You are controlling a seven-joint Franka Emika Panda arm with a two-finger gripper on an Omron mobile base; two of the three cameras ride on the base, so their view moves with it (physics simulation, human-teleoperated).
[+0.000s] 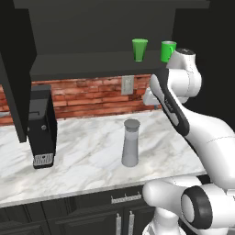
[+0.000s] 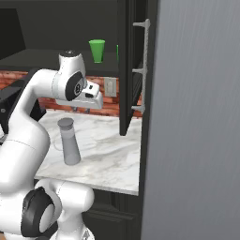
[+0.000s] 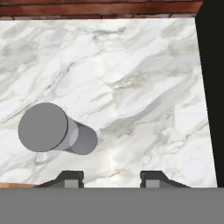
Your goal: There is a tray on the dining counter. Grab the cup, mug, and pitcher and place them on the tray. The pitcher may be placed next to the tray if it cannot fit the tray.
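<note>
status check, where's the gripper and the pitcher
Gripper open, empty, above marble counter. Pitcher upright, off to one side. Cup and mug on shelf. Nothing blocking.

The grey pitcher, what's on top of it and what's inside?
A darker grey round lid sits on top of the pitcher, which stands upright on the marble counter. The lid covers the opening, but a grey filling shows through the see-through sides.

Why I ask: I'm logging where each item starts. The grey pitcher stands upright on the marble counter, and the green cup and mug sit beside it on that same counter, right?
Not quite. The pitcher does stand upright on the marble counter, but the cup and mug sit up on the dark shelf above it, as the left base view shows.
</note>
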